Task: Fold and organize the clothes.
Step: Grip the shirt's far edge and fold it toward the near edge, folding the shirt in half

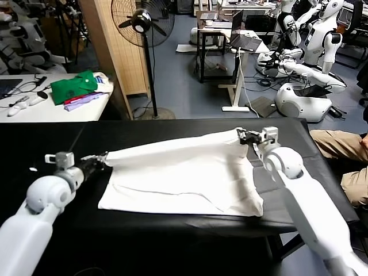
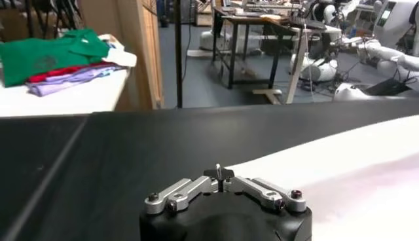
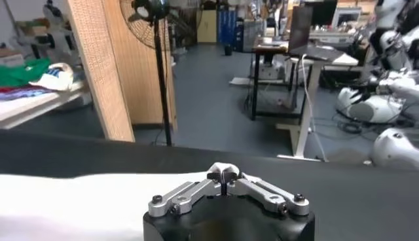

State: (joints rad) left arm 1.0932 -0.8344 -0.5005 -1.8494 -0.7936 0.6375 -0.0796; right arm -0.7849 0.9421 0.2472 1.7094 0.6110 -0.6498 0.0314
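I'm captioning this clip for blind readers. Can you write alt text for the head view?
Two white robot arms hold a white T-shirt by its far edge over a black table, the left gripper and right gripper each shut on a corner. Behind stand a fan, a side table with a green garment, and other robots.

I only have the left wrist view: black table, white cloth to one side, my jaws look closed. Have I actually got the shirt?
Observer: Yes. In the head view the left gripper is shut on a corner of the white T-shirt.
Operator: And the right arm?
Observer: The right gripper is shut on the opposite corner; the right wrist view shows white cloth pinched at its tips.
Operator: Is the shirt lying flat?
Observer: Its near part rests on the black table; the edge between the grippers is lifted.
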